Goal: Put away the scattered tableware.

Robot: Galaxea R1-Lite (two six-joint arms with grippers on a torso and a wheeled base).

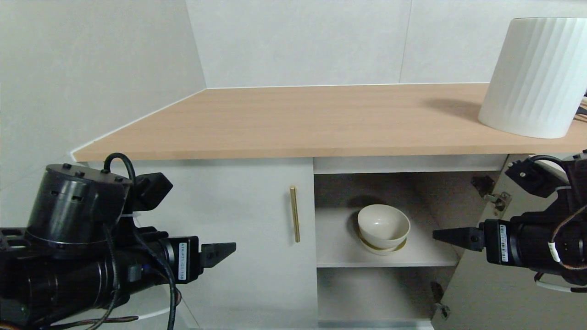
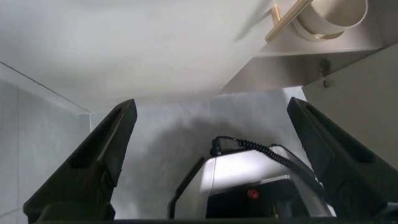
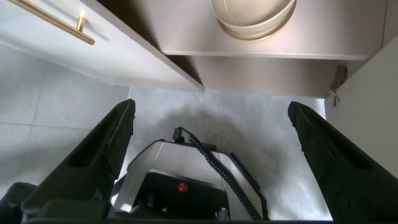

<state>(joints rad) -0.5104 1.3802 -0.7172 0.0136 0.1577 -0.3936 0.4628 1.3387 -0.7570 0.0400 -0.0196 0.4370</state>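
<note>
Already inside the open cupboard (image 1: 451, 197), a cream bowl (image 1: 383, 226) sits on a small plate (image 1: 397, 249) on the upper shelf (image 1: 337, 250), close to the shelf's front edge and about midway between its side walls. The bowl stands upright with its mouth up. Being round, it has no long axis; its only axis runs straight up through the foot.

It looks like glazed ceramic, so it is likely stiff, smooth, rather slippery, fairly weighty for its size and easy to chip. The safest hold would probably be across the rim, one finger inside the wall and one outside. The plate beneath may slide or lift with it.

The left hand (image 1: 224, 253) hangs before the shut door (image 1: 229, 206), on the side of the brass handle (image 1: 295, 214) away from the opening. Its fingers are spread wide and hold nothing. The right hand (image 1: 447, 236) hovers at the shelf's right edge, near the bowl but apart from it, equally wide open and empty.

A white ribbed lampshade (image 1: 532, 73) stands at the right end of the wooden surface (image 1: 298, 119).
</note>
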